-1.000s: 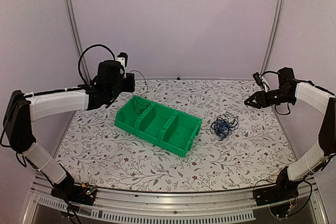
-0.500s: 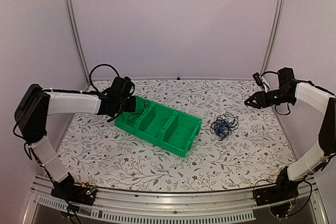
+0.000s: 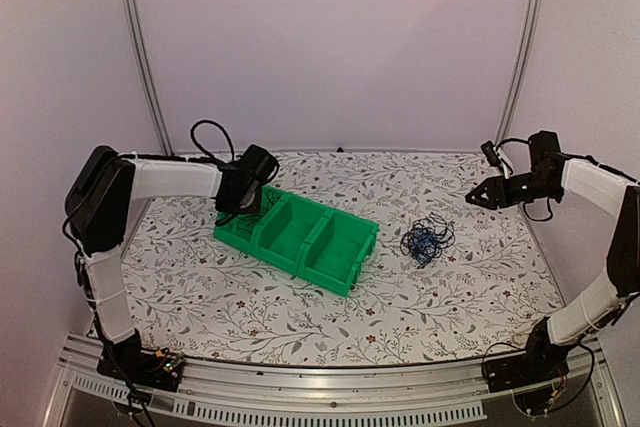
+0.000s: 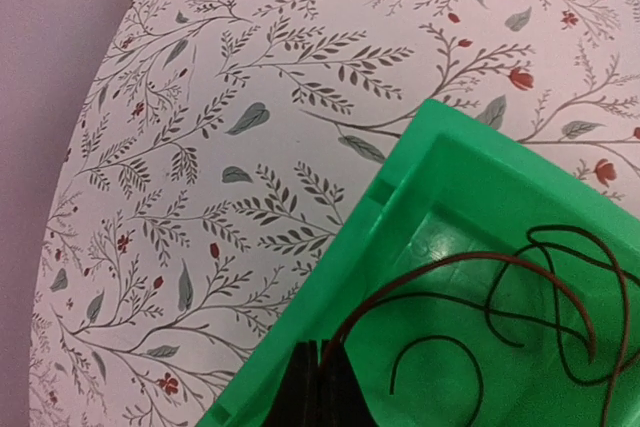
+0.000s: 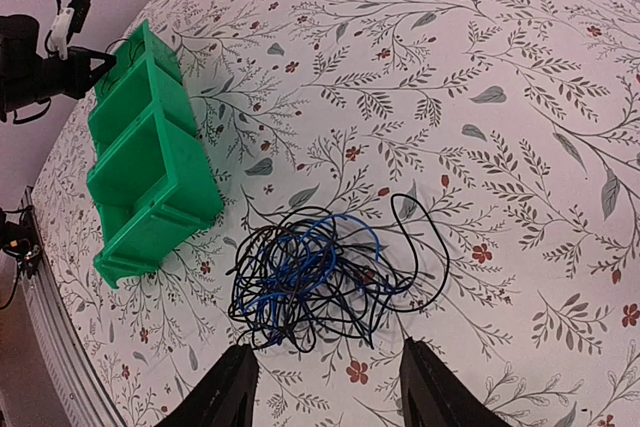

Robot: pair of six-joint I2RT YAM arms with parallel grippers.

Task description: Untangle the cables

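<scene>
Far-left part of table [image 3: 250, 307]: L arm stretched out from the left edge toward centre, L gripper [image 4: 320, 392] tipped down at the left end of the green bin [image 3: 340, 252]. Tips pressed together, closed on a thin black cable [image 4: 470, 262]. From the wrist cam, strand seen running up from the tips, then arcing and looping loose over the floor of the bin's leftmost compartment. Tips right at that compartment's corner wall.

Mid-table, a bit left of centre: green bin w/ three compartments in a row, lying diagonal, left end toward the far-left corner, right end toward the near-right. Black cable in the left compartment only.

Right of centre, toward the right edge: cable tangle [image 3: 425, 239] flat on the table, well apart from the bin. Mostly black loops w/ a blue cable [image 5: 300, 257] knotted through the middle; a few black loops spilling out wider on the far-right side.

Far-right corner area: R arm bent in from the right edge, R gripper [image 3: 470, 194] hanging above the table, pointed toward centre. Jaws spread open, fingers [image 5: 228, 392] apart at either side in the wrist cam, tangle lying ahead of them, no contact w/ it.
</scene>
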